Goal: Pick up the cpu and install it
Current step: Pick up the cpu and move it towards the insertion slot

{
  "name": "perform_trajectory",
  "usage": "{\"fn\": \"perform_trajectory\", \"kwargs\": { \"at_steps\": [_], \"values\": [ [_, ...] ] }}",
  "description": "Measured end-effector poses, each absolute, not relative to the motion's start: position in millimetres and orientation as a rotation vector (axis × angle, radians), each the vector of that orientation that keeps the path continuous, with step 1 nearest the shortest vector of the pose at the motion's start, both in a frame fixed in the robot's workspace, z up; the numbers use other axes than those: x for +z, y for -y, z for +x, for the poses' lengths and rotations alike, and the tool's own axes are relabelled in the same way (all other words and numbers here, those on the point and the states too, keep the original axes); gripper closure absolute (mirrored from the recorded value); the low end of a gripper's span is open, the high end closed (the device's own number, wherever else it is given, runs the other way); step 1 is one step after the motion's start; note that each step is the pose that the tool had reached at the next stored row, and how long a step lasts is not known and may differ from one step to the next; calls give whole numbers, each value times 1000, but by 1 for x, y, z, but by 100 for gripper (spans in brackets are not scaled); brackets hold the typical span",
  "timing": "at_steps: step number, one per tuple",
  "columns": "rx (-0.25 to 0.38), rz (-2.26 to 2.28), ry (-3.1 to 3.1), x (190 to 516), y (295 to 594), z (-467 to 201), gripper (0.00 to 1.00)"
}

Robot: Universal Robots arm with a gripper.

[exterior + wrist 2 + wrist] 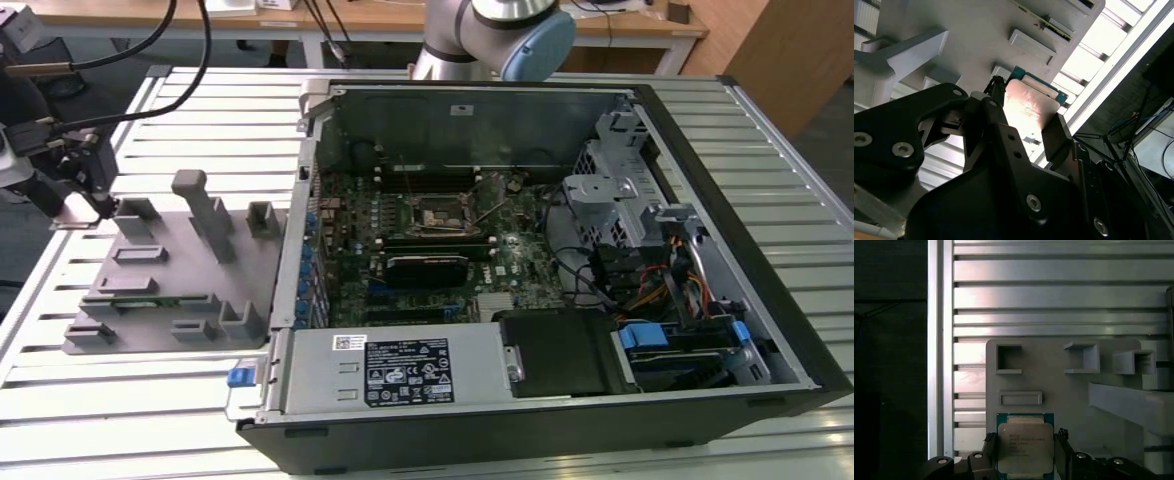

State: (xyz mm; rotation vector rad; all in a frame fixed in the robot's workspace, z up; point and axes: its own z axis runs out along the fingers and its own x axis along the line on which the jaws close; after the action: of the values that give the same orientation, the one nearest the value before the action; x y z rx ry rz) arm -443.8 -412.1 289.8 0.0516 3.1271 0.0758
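Observation:
The cpu (1025, 447) is a flat square chip with a pale metal top and a green rim, held in the air near the corner of a grey fixture plate (1054, 385). In both wrist views my gripper (1025, 439) has a black finger against each of two opposite edges of the cpu (1029, 102), so it is shut on it. The chip is lifted clear of the plate. In the exterior view my gripper (96, 205) is at the plate's (174, 285) far corner on the exterior view's left. The motherboard's cpu socket (441, 212) lies open inside the computer case.
The open computer case (747, 300) lies on a ribbed metal table (160, 400), with a power supply (387, 370) in front and drive cages and cables at the exterior view's right. Upright grey posts (200, 205) stand on the fixture plate. Cables (120, 55) hang above my gripper.

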Motion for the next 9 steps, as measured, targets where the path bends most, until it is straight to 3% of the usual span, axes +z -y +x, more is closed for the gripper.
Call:
{"fn": "perform_trajectory", "kwargs": {
  "at_steps": [9],
  "values": [
    [76, 52, -3126, 297, 412, -444, 46]
  ]
}}
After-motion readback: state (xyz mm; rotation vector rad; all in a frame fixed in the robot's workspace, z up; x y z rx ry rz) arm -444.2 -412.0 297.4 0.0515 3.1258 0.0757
